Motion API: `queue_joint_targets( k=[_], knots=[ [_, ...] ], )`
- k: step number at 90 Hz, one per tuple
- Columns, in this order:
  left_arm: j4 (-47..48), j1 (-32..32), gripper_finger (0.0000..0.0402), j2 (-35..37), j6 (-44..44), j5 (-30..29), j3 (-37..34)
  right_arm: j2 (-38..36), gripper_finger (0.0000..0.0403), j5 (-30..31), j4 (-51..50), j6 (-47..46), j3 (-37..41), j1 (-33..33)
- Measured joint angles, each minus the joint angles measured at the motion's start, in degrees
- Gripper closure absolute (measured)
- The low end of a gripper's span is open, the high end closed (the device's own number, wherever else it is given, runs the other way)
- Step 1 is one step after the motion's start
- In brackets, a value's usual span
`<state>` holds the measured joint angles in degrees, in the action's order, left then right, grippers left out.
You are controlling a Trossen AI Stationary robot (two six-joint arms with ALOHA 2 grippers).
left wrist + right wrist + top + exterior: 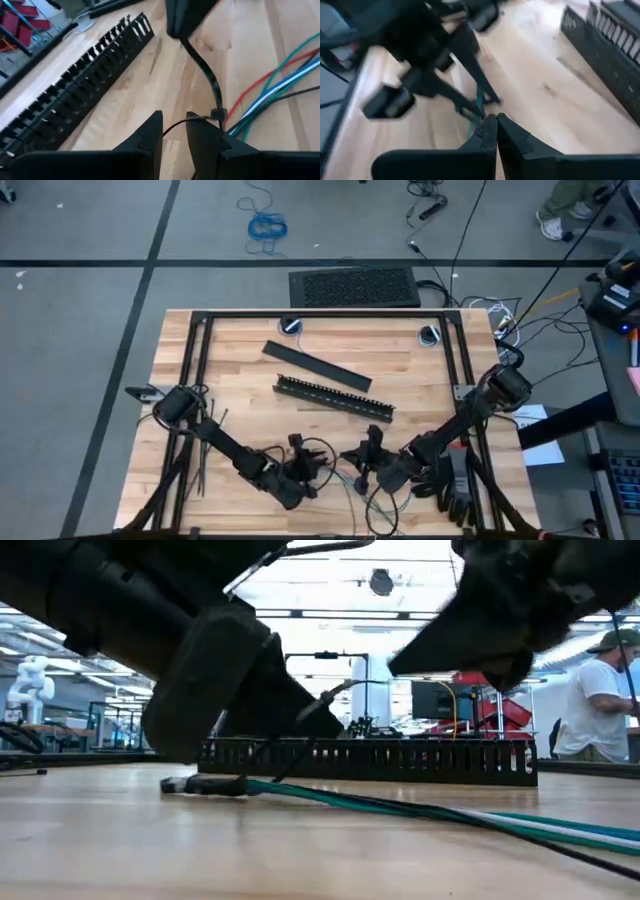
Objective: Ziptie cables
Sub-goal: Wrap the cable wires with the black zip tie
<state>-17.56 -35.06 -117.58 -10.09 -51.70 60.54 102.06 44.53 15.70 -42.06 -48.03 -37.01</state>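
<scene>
The cables (272, 92), thin red, green, blue and white wires, lie on the wooden table (250, 345) near its front edge (345, 482); in the low view they stretch across the board (420, 808). A black ziptie (210, 80) is looped round them, its head (218, 114) held up off the bundle. My right gripper (368, 452) is shut on that ziptie. My left gripper (175, 131) stands open just beside the head. A thin black strand crosses its gap, and I cannot tell whether it touches. My right gripper pinches the ziptie's free tail (191, 47) between its two shut fingers, above the table. The fingers come slanting down from the table's right side. The strip runs from the fingers to the head in the air above the bundle, which rests on the table.
A black slotted bar (335, 397) lies across the middle of the table, and a flat black bar (315, 366) lies behind it. Spare zipties (203, 455) lie by the left arm. Black frame rails (195, 360) edge the table. A person (598, 700) stands beyond it.
</scene>
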Motion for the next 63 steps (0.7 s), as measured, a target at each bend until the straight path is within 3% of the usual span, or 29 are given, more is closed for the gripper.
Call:
queue_joint_targets(
  k=[21,43,63],
  knots=[
    [0.0,0.2,0.0319,0.0,-0.1,0.6,0.0,0.0,0.0403,5.0,-2.8,-3.8,0.0,-2.2],
    [-0.3,0.8,0.0319,0.0,-0.2,1.0,0.0,0.0,0.0403,3.9,-2.3,-3.3,0.0,-1.8],
    [-1.4,2.6,0.0319,0.0,-4.6,7.1,0.0,0.0,0.0403,3.0,-1.8,-1.3,0.0,-1.2]
  ],
)
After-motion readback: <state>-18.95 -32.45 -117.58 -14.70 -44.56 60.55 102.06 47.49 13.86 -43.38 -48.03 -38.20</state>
